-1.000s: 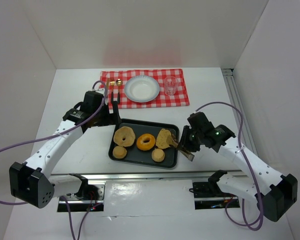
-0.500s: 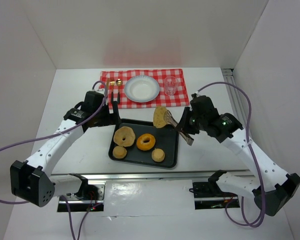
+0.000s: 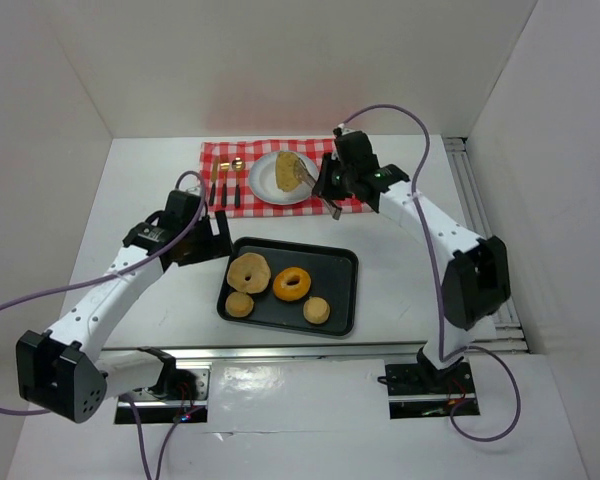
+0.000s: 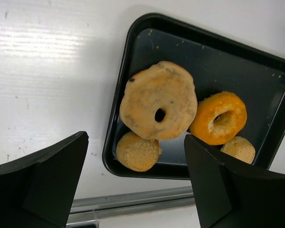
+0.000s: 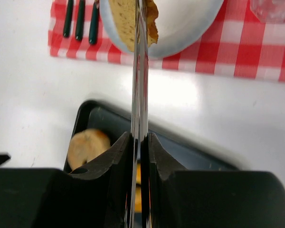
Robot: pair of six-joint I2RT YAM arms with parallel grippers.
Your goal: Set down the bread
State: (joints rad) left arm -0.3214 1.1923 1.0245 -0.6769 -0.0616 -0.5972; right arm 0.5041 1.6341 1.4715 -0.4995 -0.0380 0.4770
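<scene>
Within the last second you have been swinging the slice of bread [image 3: 290, 172] up out of the black tray [image 3: 342, 262] and across to the far side of the tabletop. It is now hanging over the white plate [image 3: 265, 188] on the red checked cloth [image 3: 365, 198]. The right end of the tray, where the slice was lying, is now showing bare.

Your right fingers [image 5: 118, 156] are clenching a pair of metal tongs [image 5: 140, 95], whose blades are pressed together. The tips of the tongs are pinching the bread [image 5: 126, 19] on edge, tilted, above the middle of the plate [image 5: 190, 23]. From these views you cannot tell whether the slice is already touching the plate or is just clear of it.

Your left fingers [image 4: 47, 180] are standing spread apart and grasping nothing. They are hovering over the far-left corner of the tray above the bagel [image 4: 159, 114] and a small roll [image 4: 137, 151], with the orange doughnut [image 4: 218, 118] just to the right. They seem to have drifted slightly nearer over that second, but they are taking no part in the carry.

For the task, this looks like the carrying being nearly over and the release coming next. The slice is sitting roughly over the plate's middle, so letting go here should land it on the plate. Judging by that, you are probably wanting it lower before easing the tongs open.
</scene>
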